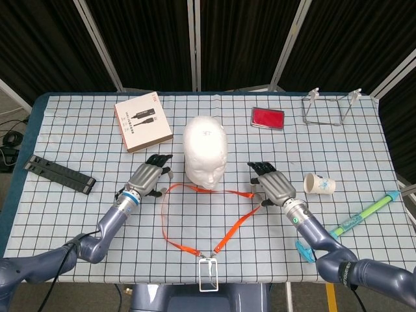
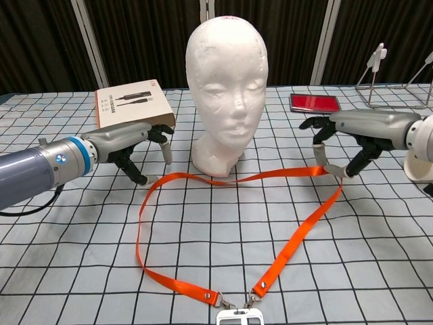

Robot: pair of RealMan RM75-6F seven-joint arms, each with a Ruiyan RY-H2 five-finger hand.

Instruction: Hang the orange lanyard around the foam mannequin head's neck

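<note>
**Inspector:** State of each robot hand?

**Assistant:** The right robot hand (image 2: 342, 139) pinches the orange lanyard (image 2: 223, 233) at its right-hand bend, other fingers spread. The left robot hand (image 2: 139, 145) holds nothing, fingers apart and pointing down, just above the strap's left bend.

**Inspector:** Where does the strap lie?

**Assistant:** On the checked bench (image 1: 78, 214) except for its raised right-hand bend, looped in front of the upright foam head (image 2: 226, 88), its far run touching the base. A clear badge holder (image 1: 208, 273) hangs at the near edge.
</note>
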